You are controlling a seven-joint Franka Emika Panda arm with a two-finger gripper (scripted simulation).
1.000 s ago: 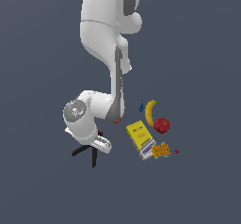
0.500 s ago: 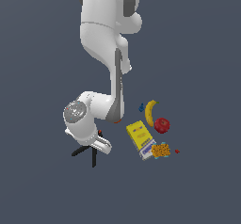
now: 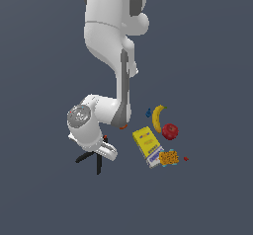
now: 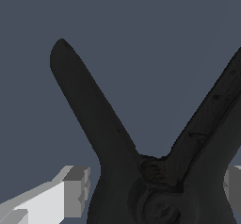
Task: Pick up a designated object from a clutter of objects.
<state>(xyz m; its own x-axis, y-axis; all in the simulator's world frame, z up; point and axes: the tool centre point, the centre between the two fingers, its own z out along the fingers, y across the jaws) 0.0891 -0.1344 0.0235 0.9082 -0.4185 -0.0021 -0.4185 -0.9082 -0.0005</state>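
2 fingers spread apart | black spring clamp pivot between them | contact unclear

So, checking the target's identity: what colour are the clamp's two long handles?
Black; the wrist view shows the clamp handles best, splayed in a V.

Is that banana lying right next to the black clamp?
No. The banana lies by the red apple, well apart from the black clamp.
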